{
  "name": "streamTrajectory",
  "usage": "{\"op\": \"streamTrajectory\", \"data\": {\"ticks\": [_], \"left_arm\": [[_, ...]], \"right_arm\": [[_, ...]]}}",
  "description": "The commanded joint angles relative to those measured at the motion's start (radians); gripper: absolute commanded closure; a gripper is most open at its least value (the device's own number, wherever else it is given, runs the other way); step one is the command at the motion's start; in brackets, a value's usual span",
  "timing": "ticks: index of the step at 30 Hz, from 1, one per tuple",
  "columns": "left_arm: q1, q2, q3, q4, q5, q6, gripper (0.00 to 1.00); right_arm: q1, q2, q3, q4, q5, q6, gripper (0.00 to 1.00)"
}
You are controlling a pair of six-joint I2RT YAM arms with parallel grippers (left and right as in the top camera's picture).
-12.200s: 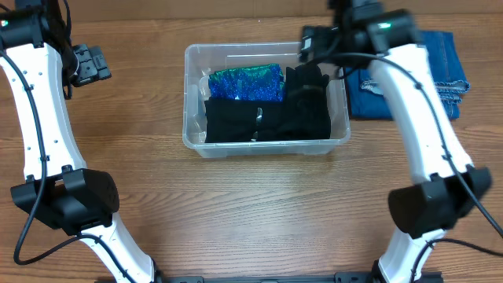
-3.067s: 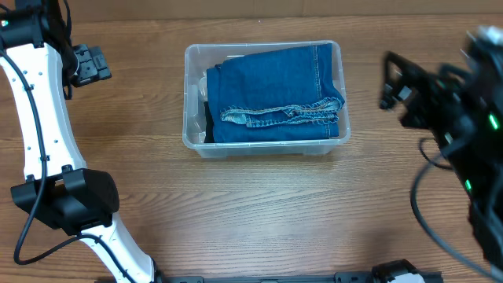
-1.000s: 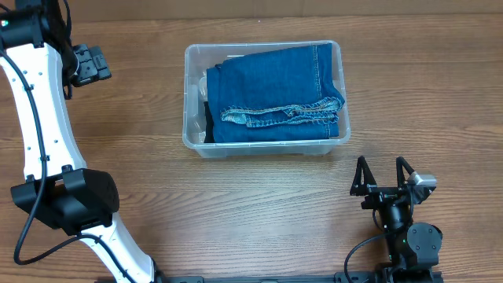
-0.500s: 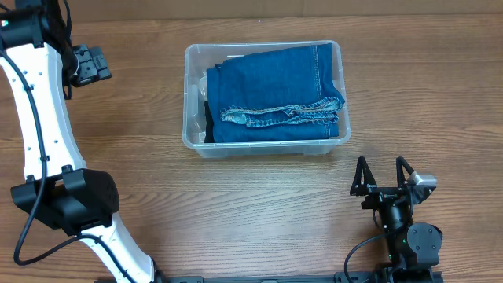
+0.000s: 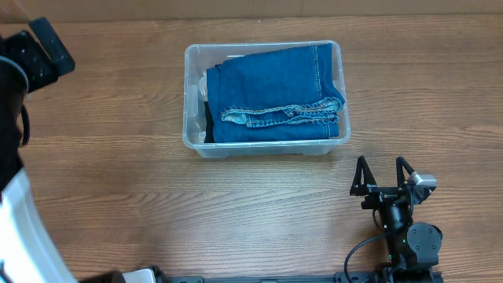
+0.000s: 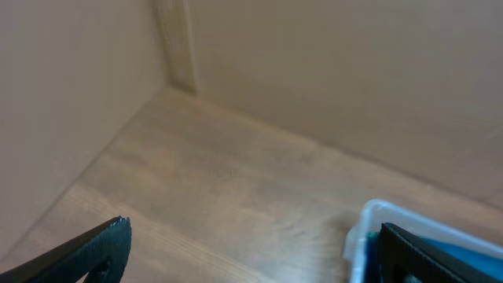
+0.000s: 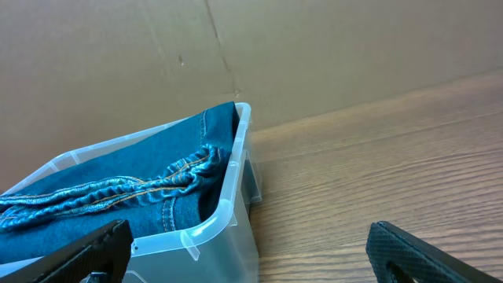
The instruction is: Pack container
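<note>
the left arm [image 5: 14, 196] fills the far left edge of the overhead view, white and blurred, its dark end up in the top left corner, well apart from the container. the left gripper [image 6: 251, 234] hangs above the table [image 6: 196, 196] with nothing in it. in its wrist view the two black fingers [image 6: 98, 248] stand wide apart at the bottom corners, and a tan wall [image 6: 330, 71] rises behind the wood. a rounded corner of the container shows just beside the other finger in that view.

the container [image 5: 189, 94] sits on the table at mid-width, nearer the far edge, its long side running left to right. folded jeans [image 5: 271, 90] fill most of it, lying flat, with a stitched hem running across the near half. a strip of dark cloth [image 5: 208, 126] shows between the jeans and the tub's left wall.

the right gripper [image 5: 385, 174] is low at the near right, past the container's near right corner and apart from it, pointing toward the far side. its fingers [image 7: 86, 253] are spread wide and hold nothing. its wrist view looks along the wood at the container's corner, where the jeans press against the clear wall and rise a little above the rim. the same tan wall stands behind.
</note>
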Motion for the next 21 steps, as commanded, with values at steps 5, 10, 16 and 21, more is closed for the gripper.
{"op": "streamTrajectory", "data": {"ticks": [5, 10, 16, 21], "left_arm": [[-0.053, -0.253, -0.282, 0.270, 0.031, -0.004, 0.00], [-0.054, -0.481, -0.684, 0.548, 0.056, -0.003, 0.00], [-0.057, -0.745, -1.151, 0.795, 0.074, -0.003, 0.00], [-0.087, -0.951, -1.504, 0.993, 0.076, -0.004, 0.00]], "right_arm": [[-0.003, -0.010, -0.010, 0.007, 0.012, -0.007, 0.00], [-0.003, -0.010, -0.010, 0.007, 0.012, -0.007, 0.00], [-0.003, -0.010, -0.010, 0.007, 0.012, -0.007, 0.00], [-0.003, -0.010, -0.010, 0.007, 0.012, -0.007, 0.00]]}}
